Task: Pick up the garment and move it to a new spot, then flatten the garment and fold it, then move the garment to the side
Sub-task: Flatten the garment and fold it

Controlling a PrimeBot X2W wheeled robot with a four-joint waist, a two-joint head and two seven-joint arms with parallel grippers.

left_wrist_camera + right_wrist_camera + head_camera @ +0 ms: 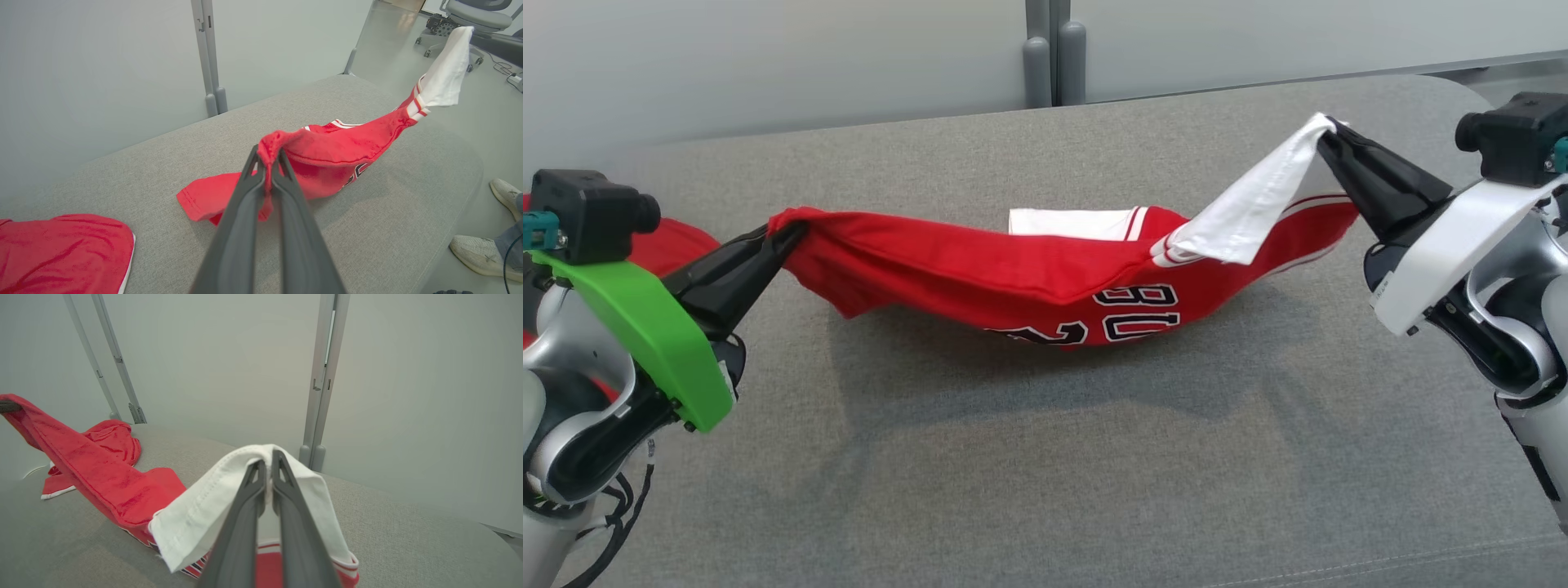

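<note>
Hanging slack between the left gripper at nine o'clock and the right gripper at two, both clamped shut on its ends, the jersey sags over the pad: lifted, though placing, flattening, folding and setting aside seem left.

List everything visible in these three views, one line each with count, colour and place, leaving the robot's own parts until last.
cushion: one, grey, under both garments
jersey: one, red and white with black-and-white lettering, held up at both ends, middle sagging onto the cushion
second garment: one, red with white trim, lying on the cushion at the robot's left
partition wall: one, pale with grey posts, behind the cushion
office chair: one, grey, on the floor beyond the cushion
shoes: two, pale, a person's, on the floor beside the cushion
left gripper: one, dark, shut on the jersey's red end
right gripper: one, dark, shut on the jersey's white sleeve
</note>
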